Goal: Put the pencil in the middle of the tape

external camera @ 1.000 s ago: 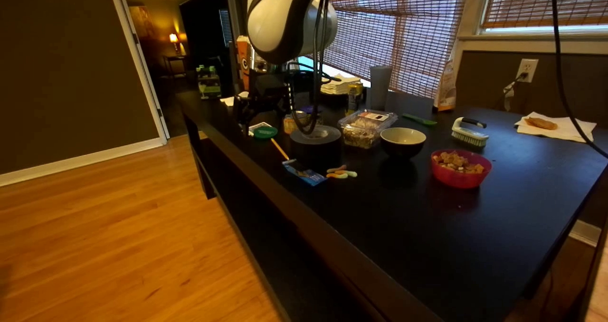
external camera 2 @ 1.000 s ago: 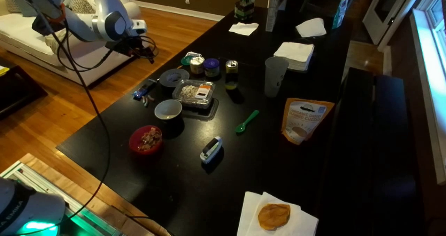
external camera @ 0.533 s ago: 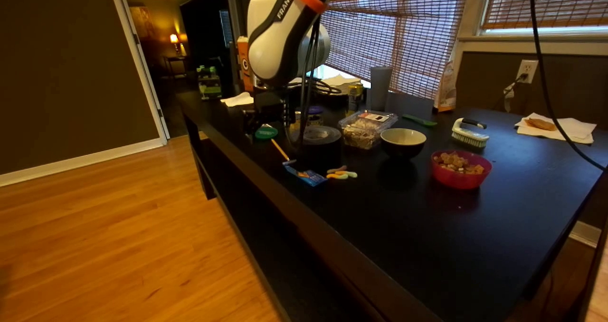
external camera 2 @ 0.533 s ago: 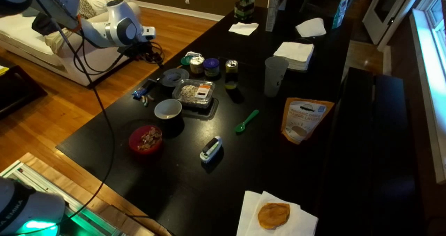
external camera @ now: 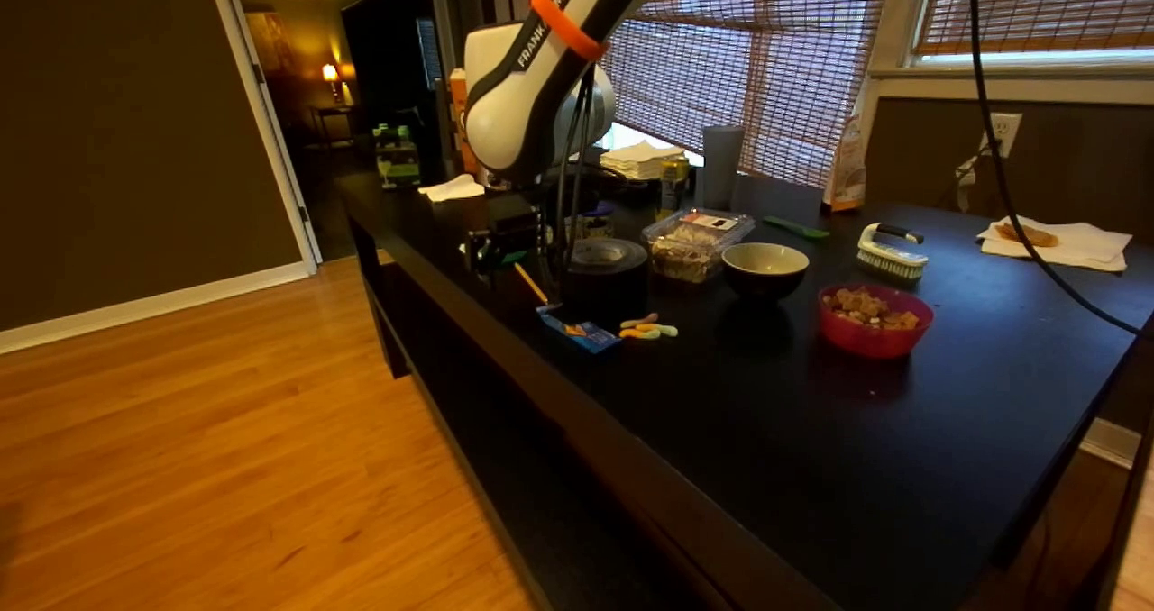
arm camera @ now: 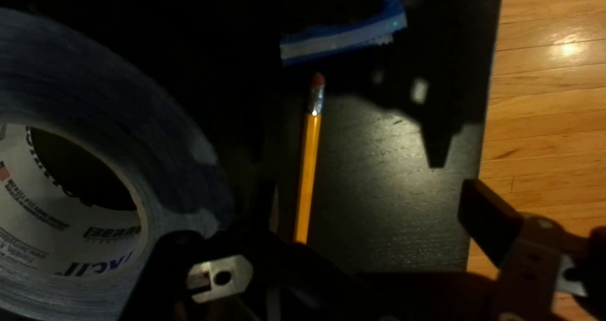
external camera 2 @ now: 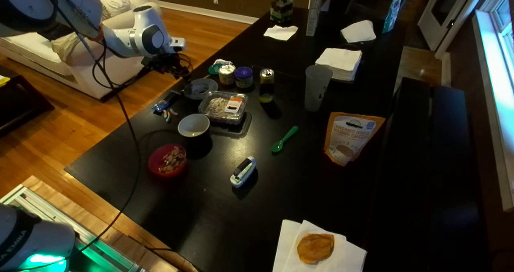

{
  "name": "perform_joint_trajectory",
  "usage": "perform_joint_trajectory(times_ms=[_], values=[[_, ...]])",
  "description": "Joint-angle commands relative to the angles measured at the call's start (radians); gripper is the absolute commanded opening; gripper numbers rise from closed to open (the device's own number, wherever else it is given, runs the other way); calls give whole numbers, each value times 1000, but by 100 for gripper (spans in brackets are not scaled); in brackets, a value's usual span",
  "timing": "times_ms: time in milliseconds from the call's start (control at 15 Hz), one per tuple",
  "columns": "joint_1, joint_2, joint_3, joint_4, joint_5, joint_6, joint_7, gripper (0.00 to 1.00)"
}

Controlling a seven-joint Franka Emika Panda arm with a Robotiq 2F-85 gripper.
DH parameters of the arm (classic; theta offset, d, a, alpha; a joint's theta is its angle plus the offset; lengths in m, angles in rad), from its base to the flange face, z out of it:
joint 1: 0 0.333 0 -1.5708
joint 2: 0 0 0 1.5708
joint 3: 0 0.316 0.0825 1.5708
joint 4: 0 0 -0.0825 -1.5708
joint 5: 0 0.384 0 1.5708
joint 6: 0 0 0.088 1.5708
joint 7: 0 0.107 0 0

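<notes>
The yellow pencil [arm camera: 309,162] lies flat on the dark table in the wrist view, its red eraser end pointing up the picture; its lower end is hidden behind a finger. It also shows in an exterior view [external camera: 532,284]. The grey tape roll [arm camera: 156,136] lies flat left of the pencil, its hollow centre visible; it is in both exterior views [external camera: 606,278] [external camera 2: 209,85]. My gripper [arm camera: 378,212] is open and empty. Its left finger is beside the pencil, between it and the tape; its right finger is over the table edge. The gripper also shows in an exterior view [external camera: 494,249].
A blue packet [arm camera: 343,39] lies just beyond the eraser end. Gummy candies [external camera: 647,330], a clear plastic box [external camera: 694,250], a dark bowl [external camera: 764,273] and a red bowl [external camera: 874,323] stand nearby. Two small jars [external camera 2: 227,74] [external camera 2: 243,77] stand behind the tape. The table edge drops to the floor.
The arm has lowered and the gripper has come down closer to the pencil and tape, covering part of the green lid in an exterior view. The objects on the table have not moved.
</notes>
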Motion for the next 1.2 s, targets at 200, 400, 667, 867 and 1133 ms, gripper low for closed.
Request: perform_joint_trajectory(times_ms=[200, 400, 667, 867, 1133], values=[[-69, 71, 75, 140, 27, -114, -15, 74], [-99, 87, 107, 173, 49, -144, -21, 54], [-137, 91, 140, 193, 86, -154, -30, 64], [-130, 78, 125, 179, 75, -118, -17, 80], [-116, 78, 107, 185, 58, -102, -12, 80]])
